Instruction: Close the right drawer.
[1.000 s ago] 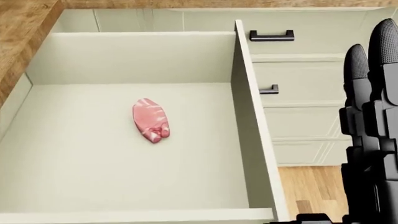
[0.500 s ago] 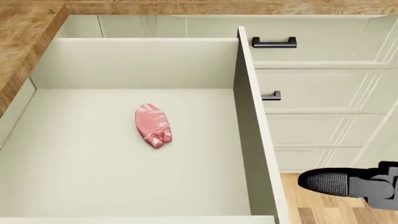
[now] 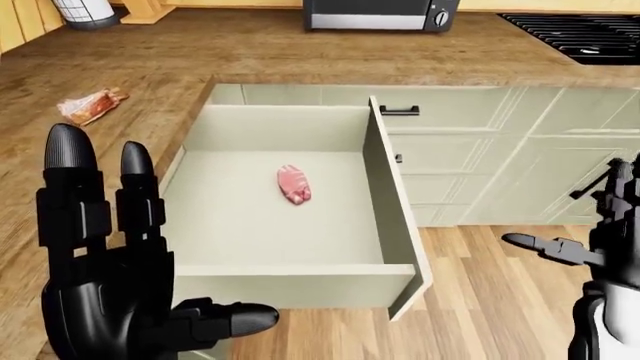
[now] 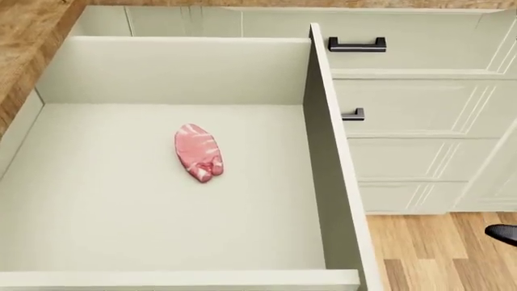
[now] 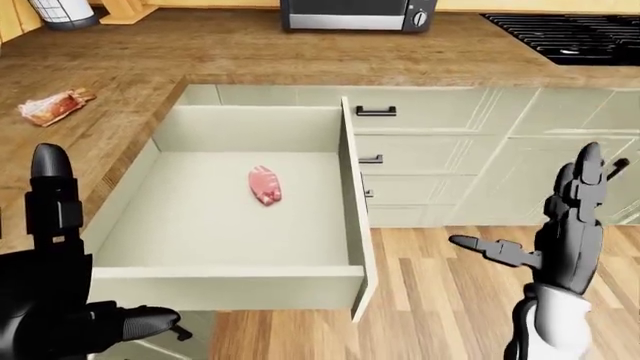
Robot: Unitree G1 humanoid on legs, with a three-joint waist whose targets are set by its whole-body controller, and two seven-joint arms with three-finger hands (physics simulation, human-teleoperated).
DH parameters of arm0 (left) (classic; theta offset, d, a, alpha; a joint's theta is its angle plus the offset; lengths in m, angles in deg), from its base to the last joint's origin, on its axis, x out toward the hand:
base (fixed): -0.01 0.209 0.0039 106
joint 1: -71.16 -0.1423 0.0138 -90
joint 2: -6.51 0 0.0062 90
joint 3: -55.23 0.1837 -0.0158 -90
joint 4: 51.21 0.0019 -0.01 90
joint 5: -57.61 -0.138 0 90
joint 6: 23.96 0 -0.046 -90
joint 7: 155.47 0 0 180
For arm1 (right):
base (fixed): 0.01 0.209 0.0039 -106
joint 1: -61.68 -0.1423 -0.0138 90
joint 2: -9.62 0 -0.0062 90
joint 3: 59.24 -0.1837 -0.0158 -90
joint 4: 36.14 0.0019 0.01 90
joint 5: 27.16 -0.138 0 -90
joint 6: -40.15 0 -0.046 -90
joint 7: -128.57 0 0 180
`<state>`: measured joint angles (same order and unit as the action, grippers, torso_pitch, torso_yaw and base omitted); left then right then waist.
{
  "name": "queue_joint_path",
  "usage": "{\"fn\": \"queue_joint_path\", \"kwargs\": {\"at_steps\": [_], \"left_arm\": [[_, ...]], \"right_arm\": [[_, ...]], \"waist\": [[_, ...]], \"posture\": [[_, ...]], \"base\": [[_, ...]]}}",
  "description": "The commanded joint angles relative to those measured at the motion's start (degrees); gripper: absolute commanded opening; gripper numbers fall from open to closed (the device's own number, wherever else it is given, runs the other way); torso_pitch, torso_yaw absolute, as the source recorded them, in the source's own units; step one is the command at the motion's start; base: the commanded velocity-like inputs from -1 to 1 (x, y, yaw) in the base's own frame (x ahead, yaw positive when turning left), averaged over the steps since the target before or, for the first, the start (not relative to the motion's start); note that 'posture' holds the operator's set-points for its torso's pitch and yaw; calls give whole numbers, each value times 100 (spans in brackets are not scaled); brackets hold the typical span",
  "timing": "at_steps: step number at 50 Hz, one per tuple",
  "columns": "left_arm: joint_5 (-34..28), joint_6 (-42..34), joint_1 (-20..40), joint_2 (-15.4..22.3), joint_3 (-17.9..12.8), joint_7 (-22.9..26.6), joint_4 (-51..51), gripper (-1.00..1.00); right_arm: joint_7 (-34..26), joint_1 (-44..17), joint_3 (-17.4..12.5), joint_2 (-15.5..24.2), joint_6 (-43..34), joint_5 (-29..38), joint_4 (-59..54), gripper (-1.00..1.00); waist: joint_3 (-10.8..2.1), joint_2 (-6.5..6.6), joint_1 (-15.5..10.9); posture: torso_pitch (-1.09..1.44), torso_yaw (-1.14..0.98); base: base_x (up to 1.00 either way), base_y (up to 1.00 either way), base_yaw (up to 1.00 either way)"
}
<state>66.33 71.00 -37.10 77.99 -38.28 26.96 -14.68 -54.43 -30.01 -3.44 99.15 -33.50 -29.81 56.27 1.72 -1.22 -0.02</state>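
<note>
Kitchen: microwave [image 3: 380, 13], stove [image 3: 585, 34], wooden counter [image 3: 250, 52]

The wide pale pulled-out drawer [image 3: 300, 217] sits at the centre of the left-eye view, jutting from under the wooden countertop [image 3: 240, 56]. The pink slab of raw meat [image 3: 294, 184] lies in it. On the countertop, the wrapped reddish packet [image 3: 90, 105] is at ten o'clock from the drawer and the silver microwave [image 3: 380, 13] at twelve. The shut cream drawer fronts with dark handles [image 3: 400, 110] stand at two o'clock, and the wood plank floor [image 3: 480, 300] lies at four.
</note>
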Motion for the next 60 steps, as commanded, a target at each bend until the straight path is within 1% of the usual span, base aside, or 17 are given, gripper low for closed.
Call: {"fn": "queue_joint_path", "kwargs": {"at_steps": [1,4,7,8,11,14,17,20,24,27,34,38,48,52,60], "left_arm": [[-15,95,38,8,16,-4,-250,100],[-19,61,41,11,28,-13,-271,100],[-24,76,41,13,31,-10,-265,100],[-45,106,41,11,47,-5,-232,100],[-16,149,40,14,18,0,-193,100],[-11,209,39,10,13,14,-125,100],[-27,238,27,12,33,17,-103,100],[-26,200,32,20,35,3,-136,100],[-24,230,7,16,44,14,-125,100],[-18,249,-1,17,40,19,-115,100],[-2,261,2,13,17,31,-104,100],[-7,197,23,14,16,13,-144,100],[14,198,34,9,-13,25,-126,100],[28,191,40,9,-20,37,-112,100],[4,159,40,9,7,19,-138,100]], "right_arm": [[90,-181,67,209,612,-122,-429,100],[322,-680,544,462,1534,77,-2317,100],[502,-1127,992,702,2133,108,-3683,100],[534,-1469,1161,773,2509,106,-4539,100],[626,-2050,1581,913,3150,113,-6050,100],[682,-2368,1907,939,3423,190,-6853,100],[688,-2550,2081,845,3593,219,-7302,100],[825,-2699,2268,726,3556,459,-7524,100],[870,-2839,2405,667,3447,753,-7634,100],[863,-2881,2432,609,3392,910,-7712,100],[861,-2777,2367,533,3347,1085,-7845,100],[847,-2798,2378,480,3314,1151,-7848,100],[590,-3094,2578,190,3189,1481,-7836,100],[510,-3153,2608,121,3162,1547,-7831,100],[380,-3461,2746,106,3009,1729,-7664,100]], "waist": [[-72,-28,1],[-74,-36,16],[-100,-44,36],[-110,-43,38],[-129,-31,39],[-149,-22,19],[-162,-25,-3],[-175,-41,-21],[-184,-61,-41],[-184,-69,-59],[-175,-99,-102],[-164,-108,-112],[-157,-100,-103],[-162,-103,-115],[-167,-104,-101]], "posture": [[0,0],[0,0],[0,0],[0,0],[0,0],[0,0],[0,0],[0,0],[0,0],[0,0],[0,0],[0,0],[0,0],[0,0],[0,0]], "base": [[0,0,0],[0,0,0],[0,0,0],[0,0,0],[0,0,0],[0,0,0],[0,0,0],[0,0,0],[0,0,0],[0,0,0],[0,0,0],[0,0,0],[0,0,0],[0,0,0],[0,0,0]]}}
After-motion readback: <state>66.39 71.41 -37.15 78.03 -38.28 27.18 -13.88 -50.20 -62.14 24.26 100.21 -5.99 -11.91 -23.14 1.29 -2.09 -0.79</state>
